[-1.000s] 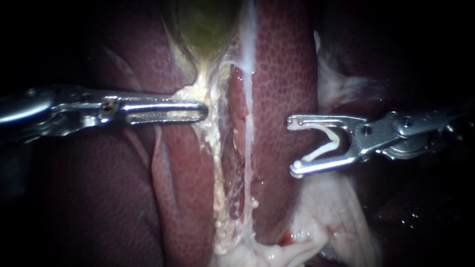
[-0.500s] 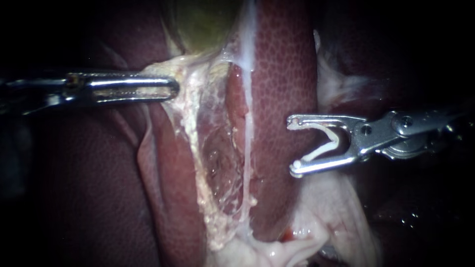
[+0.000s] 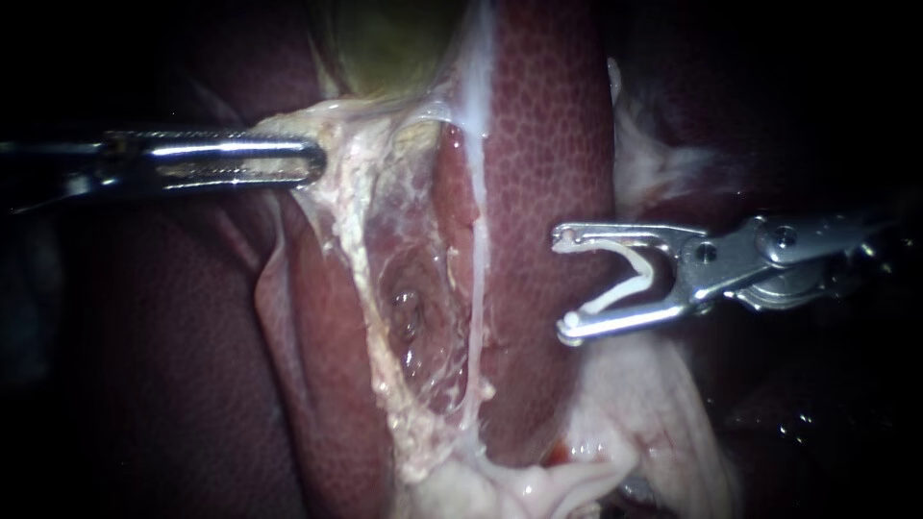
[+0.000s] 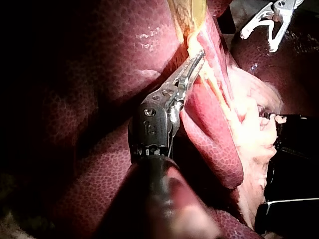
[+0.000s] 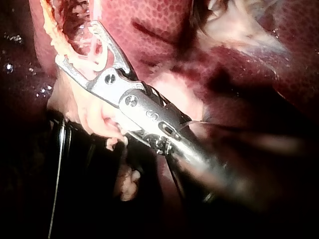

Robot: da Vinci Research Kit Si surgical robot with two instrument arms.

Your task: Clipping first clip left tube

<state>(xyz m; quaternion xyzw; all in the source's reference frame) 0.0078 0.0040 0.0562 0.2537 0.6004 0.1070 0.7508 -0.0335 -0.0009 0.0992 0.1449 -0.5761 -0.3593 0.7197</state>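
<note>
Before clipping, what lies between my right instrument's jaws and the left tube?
Endoscope view: a strip of liver, then the thin right tube, then filmy tissue before the left tube.

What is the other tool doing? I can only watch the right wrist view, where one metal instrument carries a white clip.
Observer: In the endoscope view the left instrument has its end effector shut on pale tissue just below the gallbladder, which is stretched sideways.
Operator: Is my clip touching anything yet?
Observer: No. The endoscope view shows the clip, held in the right instrument, apart from the thin tube, with bare liver between them.
</note>
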